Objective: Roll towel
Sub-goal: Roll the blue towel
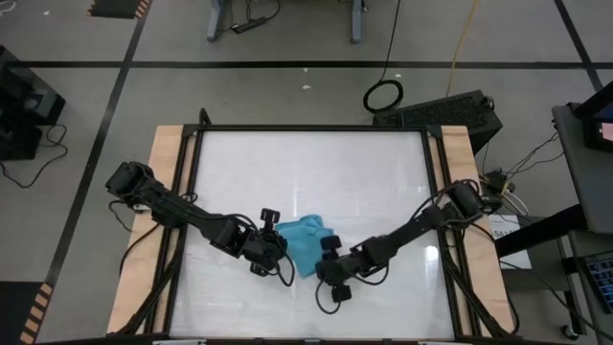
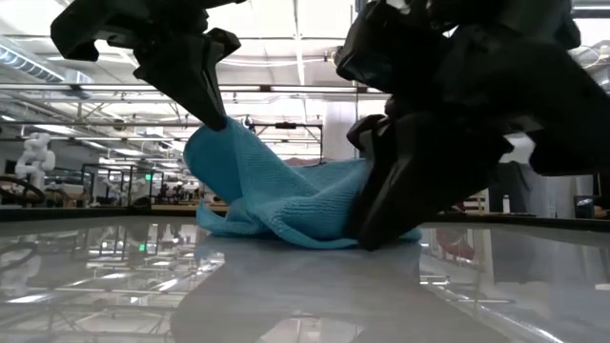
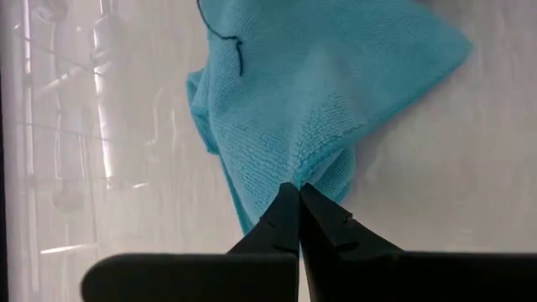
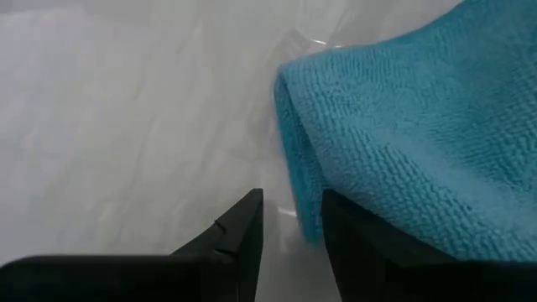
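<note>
Towel [image 1: 301, 243] lies near the middle of the white glossy tabletop [image 1: 383, 172], between my two grippers: teal-blue, looped microfibre pile, crumpled into soft folds. My left gripper [image 3: 299, 195] has its fingers pinched tight on one edge of the cloth; in the low view that edge is lifted off the table into a peak, the rest draping down. My right gripper [image 4: 292, 220] sits low at the opposite edge, fingers narrowly parted, a rounded fold of towel just beside one finger [image 4: 352, 226].
</note>
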### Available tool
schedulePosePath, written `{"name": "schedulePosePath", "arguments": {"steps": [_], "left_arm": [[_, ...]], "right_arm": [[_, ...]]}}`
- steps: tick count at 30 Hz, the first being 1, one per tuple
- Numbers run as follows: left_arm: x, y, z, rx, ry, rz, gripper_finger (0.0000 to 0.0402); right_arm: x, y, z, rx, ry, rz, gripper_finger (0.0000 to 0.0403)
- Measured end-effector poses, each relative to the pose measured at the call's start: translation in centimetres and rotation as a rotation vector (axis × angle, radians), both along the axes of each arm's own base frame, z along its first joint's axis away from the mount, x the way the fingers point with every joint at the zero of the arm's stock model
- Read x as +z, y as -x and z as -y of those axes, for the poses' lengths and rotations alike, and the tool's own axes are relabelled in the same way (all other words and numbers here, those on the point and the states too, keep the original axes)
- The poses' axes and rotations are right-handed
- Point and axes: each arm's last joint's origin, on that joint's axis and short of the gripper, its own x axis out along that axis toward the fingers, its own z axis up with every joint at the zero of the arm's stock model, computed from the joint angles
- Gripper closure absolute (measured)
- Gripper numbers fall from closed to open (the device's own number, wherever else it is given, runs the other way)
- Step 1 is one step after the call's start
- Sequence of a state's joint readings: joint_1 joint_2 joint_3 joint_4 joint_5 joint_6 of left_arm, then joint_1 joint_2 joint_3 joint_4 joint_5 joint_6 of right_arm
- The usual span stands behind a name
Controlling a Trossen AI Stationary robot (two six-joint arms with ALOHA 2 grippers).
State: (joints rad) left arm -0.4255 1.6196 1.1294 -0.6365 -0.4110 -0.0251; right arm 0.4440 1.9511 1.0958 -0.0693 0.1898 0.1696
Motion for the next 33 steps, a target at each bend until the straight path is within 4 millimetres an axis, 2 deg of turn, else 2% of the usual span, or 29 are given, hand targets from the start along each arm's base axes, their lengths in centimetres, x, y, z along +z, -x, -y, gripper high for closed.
{"name": "schedulePosePath", "arguments": {"steps": [11, 14, 18, 23, 29, 33], "left_arm": [[0.0, -0.1, 0.1, -0.014, 0.023, -0.001, 0.0401], [0.1, -0.2, 0.2, -0.023, 0.043, 0.006, 0.0401], [0.0, -0.1, 0.2, -0.024, 0.044, 0.003, 0.0401], [0.0, -0.1, 0.2, -0.025, 0.043, -0.005, 0.0401], [-0.1, 0.1, 0.1, -0.025, 0.033, -0.029, 0.0401], [-0.1, 0.1, 0.1, -0.025, 0.033, -0.031, 0.0393]], "right_arm": [[0.0, -0.3, 0.5, -0.02, 0.045, 0.021, 0.0289], [-0.7, -0.5, 0.9, -0.033, 0.044, 0.001, 0.0297], [-1.4, -0.7, 1.2, -0.019, 0.017, -0.037, 0.0331], [-1.7, -0.6, 1.1, -0.005, 0.005, -0.058, 0.0393], [-0.7, 0.1, 0.6, 0.001, 0.006, -0.06, 0.04], [0.7, 1.3, 0.4, -0.004, 0.024, -0.103, 0.0402]]}}
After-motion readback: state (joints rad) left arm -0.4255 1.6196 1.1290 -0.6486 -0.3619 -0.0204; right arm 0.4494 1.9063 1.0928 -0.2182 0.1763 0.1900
